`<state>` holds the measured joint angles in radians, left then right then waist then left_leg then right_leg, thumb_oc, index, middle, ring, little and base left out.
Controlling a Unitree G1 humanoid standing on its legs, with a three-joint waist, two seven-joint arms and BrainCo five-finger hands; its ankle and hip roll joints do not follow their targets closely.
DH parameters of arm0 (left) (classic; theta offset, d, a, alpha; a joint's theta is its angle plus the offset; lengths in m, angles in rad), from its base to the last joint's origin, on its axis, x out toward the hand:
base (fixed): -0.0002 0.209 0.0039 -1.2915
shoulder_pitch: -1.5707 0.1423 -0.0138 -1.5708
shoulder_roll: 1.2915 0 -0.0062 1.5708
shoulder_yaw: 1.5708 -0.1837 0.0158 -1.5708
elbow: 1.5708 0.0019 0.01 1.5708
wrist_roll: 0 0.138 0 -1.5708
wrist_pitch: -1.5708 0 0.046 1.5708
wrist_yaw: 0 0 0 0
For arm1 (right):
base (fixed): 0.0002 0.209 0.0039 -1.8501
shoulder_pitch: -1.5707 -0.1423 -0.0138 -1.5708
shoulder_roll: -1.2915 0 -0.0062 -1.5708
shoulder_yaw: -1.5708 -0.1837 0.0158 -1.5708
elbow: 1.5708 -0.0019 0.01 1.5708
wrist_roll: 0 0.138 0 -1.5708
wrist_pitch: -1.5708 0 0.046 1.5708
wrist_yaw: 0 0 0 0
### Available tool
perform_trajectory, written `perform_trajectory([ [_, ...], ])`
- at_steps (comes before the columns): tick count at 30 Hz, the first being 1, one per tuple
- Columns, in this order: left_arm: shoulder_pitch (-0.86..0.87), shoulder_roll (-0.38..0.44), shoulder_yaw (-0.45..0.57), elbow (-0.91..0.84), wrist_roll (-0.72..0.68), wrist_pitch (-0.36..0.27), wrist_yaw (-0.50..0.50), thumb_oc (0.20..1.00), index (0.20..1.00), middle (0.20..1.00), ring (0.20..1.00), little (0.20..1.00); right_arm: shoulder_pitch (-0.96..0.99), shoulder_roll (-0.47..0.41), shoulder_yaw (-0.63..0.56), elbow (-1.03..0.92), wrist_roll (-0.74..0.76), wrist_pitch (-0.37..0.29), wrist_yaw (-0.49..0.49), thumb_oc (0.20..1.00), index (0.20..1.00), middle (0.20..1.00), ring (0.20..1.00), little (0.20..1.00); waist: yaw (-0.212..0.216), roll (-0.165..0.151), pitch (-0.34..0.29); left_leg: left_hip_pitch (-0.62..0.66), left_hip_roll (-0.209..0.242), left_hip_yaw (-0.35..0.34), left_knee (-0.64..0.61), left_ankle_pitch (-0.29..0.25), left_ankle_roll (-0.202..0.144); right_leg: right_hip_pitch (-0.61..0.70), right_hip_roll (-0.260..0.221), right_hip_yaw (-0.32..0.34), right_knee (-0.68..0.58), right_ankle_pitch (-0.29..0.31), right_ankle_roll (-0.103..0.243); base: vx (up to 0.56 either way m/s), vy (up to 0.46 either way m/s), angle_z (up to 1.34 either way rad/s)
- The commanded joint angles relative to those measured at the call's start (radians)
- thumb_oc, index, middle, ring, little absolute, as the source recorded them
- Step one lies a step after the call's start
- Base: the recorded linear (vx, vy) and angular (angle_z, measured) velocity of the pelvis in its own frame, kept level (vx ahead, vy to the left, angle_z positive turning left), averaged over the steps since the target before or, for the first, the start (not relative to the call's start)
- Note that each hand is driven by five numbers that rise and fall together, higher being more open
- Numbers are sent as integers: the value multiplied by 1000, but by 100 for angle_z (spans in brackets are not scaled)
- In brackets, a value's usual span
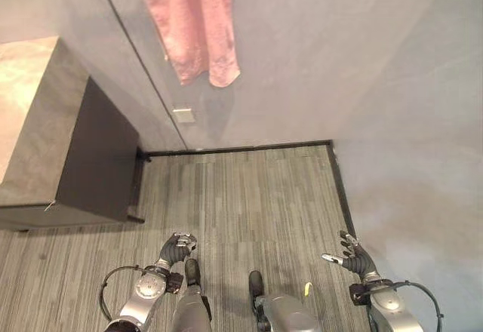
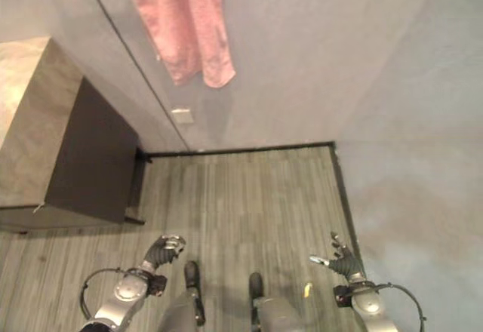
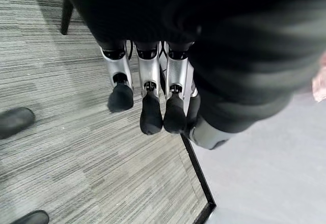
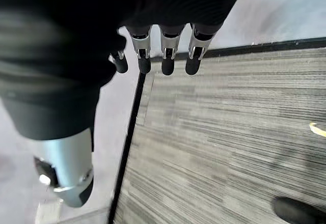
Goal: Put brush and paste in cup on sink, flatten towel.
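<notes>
Grey wall [image 1: 332, 60] — pink towel [image 1: 195, 23] hanging.

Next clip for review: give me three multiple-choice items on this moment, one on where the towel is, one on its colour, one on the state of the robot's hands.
1. Where is the towel?
A. Hanging on the wall
B. Lying on the floor
C. Spread on the counter

2. What colour is the towel?
A. Blue
B. Pink
C. White

3. What are the hands doing?
A. Both hold nothing
B. The left grips the towel
C. The right holds a cup

Answers:
1 A: the towel hangs against the grey wall, above the striped floor and apart from the counter.
2 B: its cloth is pink.
3 A: the left hand and right hand hang low over the floor with relaxed fingers, empty.
</notes>
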<state>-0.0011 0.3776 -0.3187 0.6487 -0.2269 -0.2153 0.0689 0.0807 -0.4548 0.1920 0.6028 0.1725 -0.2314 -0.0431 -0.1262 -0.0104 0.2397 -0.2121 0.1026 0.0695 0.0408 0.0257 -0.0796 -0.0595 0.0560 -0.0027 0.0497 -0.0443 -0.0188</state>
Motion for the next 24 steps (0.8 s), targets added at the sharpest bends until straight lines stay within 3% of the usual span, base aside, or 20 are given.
perform_trajectory([
  [1,3,31,29,-65,-19,-51,7,200,200,200,200,200,31,-15,2,-80,-17,-27,-16,1000,1000,1000,1000,1000,9,-32,-49,-18,-51,61,88,10,46,-30,-159,33,119,-4,149,182,266,-61],
  [5,-1,44,23,-74,-11,-55,2,200,200,200,200,200,15,-4,11,-80,-17,-30,-8,1000,1000,1000,1000,1000,6,-28,-51,-11,-88,104,125,-49,75,-51,-195,60,149,33,172,143,231,-50],
  [11,-5,57,27,-79,-12,-58,9,200,200,200,200,200,3,8,36,-61,-36,-26,-4,1000,1000,1000,1000,1000,6,-36,-58,15,-106,133,129,-89,94,-65,-215,66,161,108,193,94,129,-14],
  [17,2,61,20,-79,-8,-55,4,200,200,200,200,200,5,12,40,-55,-40,-25,-3,1000,1000,1000,1000,1000,2,-46,-68,34,-116,137,114,-95,102,-64,-222,72,168,156,202,55,64,-3],
  [24,31,69,26,-93,-2,-47,-2,200,200,200,200,200,14,31,36,-36,-39,-24,-10,1000,1000,1000,1000,1000,0,-48,-75,86,-125,125,31,-72,119,-90,-230,68,281,255,211,35,75,-1],
])
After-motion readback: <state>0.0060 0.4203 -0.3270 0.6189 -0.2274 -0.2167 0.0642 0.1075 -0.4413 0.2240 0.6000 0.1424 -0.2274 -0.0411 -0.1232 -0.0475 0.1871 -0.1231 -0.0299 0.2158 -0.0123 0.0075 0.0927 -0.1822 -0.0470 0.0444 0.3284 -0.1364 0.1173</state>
